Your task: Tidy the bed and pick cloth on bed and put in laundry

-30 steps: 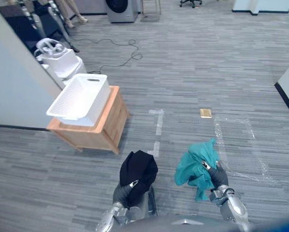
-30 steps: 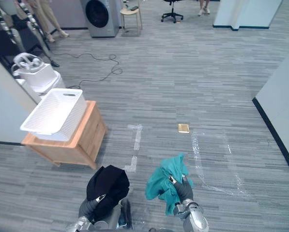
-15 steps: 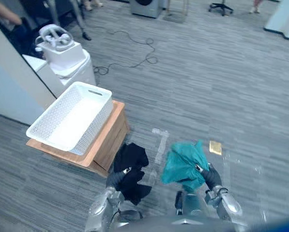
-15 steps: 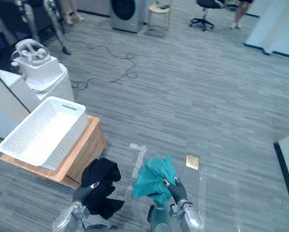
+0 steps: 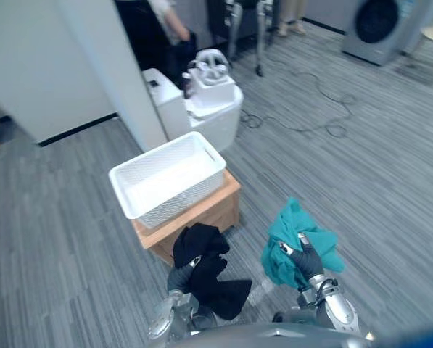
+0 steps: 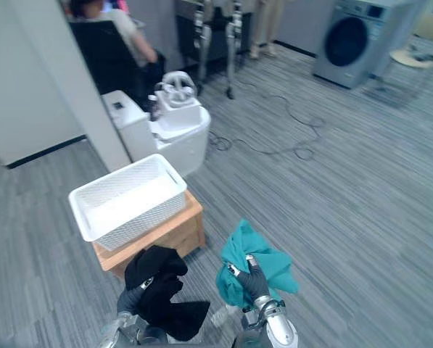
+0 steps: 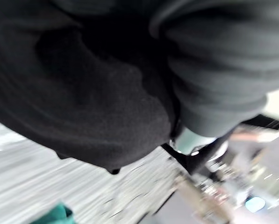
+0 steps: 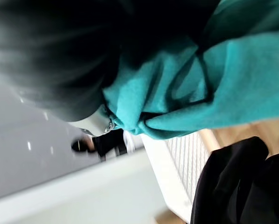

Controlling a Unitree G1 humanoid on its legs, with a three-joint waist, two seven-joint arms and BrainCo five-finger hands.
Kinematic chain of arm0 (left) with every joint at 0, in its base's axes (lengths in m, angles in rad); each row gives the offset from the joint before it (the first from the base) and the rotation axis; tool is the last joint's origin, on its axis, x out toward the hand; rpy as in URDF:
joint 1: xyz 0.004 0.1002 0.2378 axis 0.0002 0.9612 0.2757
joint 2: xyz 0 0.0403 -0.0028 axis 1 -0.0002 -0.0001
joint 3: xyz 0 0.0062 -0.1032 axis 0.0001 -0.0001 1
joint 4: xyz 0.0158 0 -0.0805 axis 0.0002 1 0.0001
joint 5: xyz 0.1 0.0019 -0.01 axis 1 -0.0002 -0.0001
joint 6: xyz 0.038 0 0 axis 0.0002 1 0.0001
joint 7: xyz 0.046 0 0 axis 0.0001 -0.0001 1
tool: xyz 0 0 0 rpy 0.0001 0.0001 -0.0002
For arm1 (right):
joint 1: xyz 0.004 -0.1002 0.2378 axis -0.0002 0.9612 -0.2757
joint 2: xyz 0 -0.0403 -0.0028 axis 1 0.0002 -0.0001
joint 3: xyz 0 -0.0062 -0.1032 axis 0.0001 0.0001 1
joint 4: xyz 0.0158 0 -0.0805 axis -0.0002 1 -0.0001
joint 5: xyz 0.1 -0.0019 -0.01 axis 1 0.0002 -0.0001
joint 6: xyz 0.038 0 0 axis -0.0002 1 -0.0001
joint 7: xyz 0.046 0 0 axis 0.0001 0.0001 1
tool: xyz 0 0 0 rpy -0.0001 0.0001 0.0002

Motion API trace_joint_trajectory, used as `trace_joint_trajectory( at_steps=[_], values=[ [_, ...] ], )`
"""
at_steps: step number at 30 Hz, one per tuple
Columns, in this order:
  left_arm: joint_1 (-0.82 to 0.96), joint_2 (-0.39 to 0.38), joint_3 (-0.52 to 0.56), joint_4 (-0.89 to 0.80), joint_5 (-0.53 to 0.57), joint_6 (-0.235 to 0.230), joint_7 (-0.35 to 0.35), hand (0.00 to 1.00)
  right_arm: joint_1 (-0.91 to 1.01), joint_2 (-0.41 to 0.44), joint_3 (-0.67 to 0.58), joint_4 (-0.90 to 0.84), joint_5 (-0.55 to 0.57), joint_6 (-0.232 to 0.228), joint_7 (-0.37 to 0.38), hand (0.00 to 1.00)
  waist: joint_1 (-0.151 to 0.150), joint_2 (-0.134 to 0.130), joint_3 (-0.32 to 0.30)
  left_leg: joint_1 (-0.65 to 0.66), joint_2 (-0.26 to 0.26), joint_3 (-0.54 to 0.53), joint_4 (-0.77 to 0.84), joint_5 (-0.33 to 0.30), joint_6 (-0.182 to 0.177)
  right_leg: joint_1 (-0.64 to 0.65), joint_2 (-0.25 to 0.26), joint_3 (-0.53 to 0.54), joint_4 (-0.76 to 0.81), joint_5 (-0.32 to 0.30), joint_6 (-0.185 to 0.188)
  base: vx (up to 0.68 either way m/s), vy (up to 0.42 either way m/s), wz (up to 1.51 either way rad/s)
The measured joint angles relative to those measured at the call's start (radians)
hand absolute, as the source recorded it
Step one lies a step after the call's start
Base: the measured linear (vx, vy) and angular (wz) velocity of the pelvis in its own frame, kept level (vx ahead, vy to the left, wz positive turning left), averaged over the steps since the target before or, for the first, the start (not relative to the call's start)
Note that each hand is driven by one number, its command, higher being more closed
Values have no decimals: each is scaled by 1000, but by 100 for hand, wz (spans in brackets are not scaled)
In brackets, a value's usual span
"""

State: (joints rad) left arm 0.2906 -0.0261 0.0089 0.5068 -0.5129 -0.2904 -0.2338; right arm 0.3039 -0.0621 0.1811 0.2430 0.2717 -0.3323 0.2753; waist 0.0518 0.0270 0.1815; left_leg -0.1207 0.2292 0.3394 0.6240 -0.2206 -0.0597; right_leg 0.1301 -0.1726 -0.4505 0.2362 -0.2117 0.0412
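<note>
A black cloth (image 5: 205,264) is gripped in the left hand (image 5: 180,276), whose fingers are curled into the fabric. A loose tail of it is seen hanging beneath the fist. A teal cloth (image 5: 294,239) is bunched in the right hand (image 5: 305,262), with fingers and thumb closed round a fold, as is also shown in the right wrist view. Both cloths are held in the air on the robot's side of the white laundry basket (image 5: 178,205), which is set on a low wooden stand (image 5: 217,209) and is seen to hold nothing yet.

The basket is placed ahead of both hands and towards the left. Its long axis is laid roughly across the robot's front, so that a long wall is presented to the hands. The black cloth is held just beside the stand's near edge, below the basket's rim. The teal cloth is held further off to the basket's right. The left hand is therefore judged the nearer, and a lift over the near wall is judged to be needed before either cloth can be dropped in.
</note>
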Motion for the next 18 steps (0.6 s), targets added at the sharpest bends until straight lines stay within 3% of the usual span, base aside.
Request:
trace_joint_trajectory(
  at_steps=[1, 2, 3, 5, 10, 11, 13, 14, 15, 16, 17, 18],
  values=[
    [1, 0, -1, 1, 0, 0, 0, 100, -8, 0, -4, 10, 0, 1, 2, 100, 0, 2, -1, 4, -19, 20, -72, 9, 6, 4, -4, -6, -3, 1, 3, 258, 101, 85],
    [6, 4, -1, 7, -1, 1, 0, 100, -37, 3, -20, 45, 0, 9, 7, 100, -1, 6, -4, 34, -57, 79, -211, 23, 42, 16, -12, -6, -9, 7, 21, 258, 126, 93],
    [6, 17, -5, 14, -10, 3, 1, 100, -66, 5, -36, 84, -1, 27, 7, 100, -2, -22, -16, 78, -119, 91, -336, 67, 82, 24, -31, -2, -41, 24, 47, 246, 121, 87],
    [12, 46, -5, 16, -15, 2, 1, 100, -80, 5, -34, 98, -3, 37, 8, 100, 17, -46, -24, 94, -161, 89, -409, 103, 99, 52, -38, -1, -107, 60, 54, 240, 82, 56],
    [52, 78, -3, 18, -21, 2, 1, 100, -103, 14, -26, 98, -9, 50, 7, 100, 24, -65, -54, 142, -201, 75, -436, 103, 100, 128, -54, 4, -146, 75, 60, 190, -17, 27],
    [50, 77, -3, 18, -22, 3, 1, 100, -103, 15, -14, 98, -11, 51, 6, 100, 21, -59, -61, 146, -203, 66, -450, 102, 99, 110, -57, 7, -101, 73, 65, 115, -48, 30],
    [48, 57, -16, 18, -19, 5, -6, 100, -96, 0, -15, 97, -22, 60, -6, 100, 7, -44, -63, 189, -204, 31, -509, 90, 91, 3, -98, 33, 200, 55, 92, 112, 15, 52],
    [44, 63, -22, 13, -15, 7, -9, 100, -96, 4, -13, 96, -23, 67, -15, 100, -8, -53, -60, 217, -212, 5, -535, 78, 89, -73, -139, 69, 401, 73, 101, 95, -17, 80],
    [35, 80, -43, 13, -9, 13, -8, 100, -90, 11, -9, 96, -23, 69, -27, 100, -17, -84, -45, 244, -231, -32, -545, 65, 104, -166, -179, 161, 608, 126, 114, 78, -55, 86],
    [32, 97, -49, 13, -2, 19, -8, 100, -81, 18, 1, 96, -29, 69, -32, 100, -28, -108, -49, 249, -234, -54, -540, 57, 103, -212, -175, 210, 686, 95, 108, 99, -99, 89],
    [27, 105, -49, 14, 15, 25, -7, 100, -73, 17, 15, 88, -38, 69, -42, 100, -35, -121, -54, 254, -223, -84, -532, 48, 96, -261, -155, 243, 723, 24, 90, 128, -102, 81],
    [16, 105, -56, 13, 17, 29, -6, 100, -65, 14, 19, 67, -42, 68, -50, 100, -40, -118, -53, 261, -203, -106, -530, 42, 85, -305, -120, 260, 692, -22, 94, 143, -110, 74]
  ],
)
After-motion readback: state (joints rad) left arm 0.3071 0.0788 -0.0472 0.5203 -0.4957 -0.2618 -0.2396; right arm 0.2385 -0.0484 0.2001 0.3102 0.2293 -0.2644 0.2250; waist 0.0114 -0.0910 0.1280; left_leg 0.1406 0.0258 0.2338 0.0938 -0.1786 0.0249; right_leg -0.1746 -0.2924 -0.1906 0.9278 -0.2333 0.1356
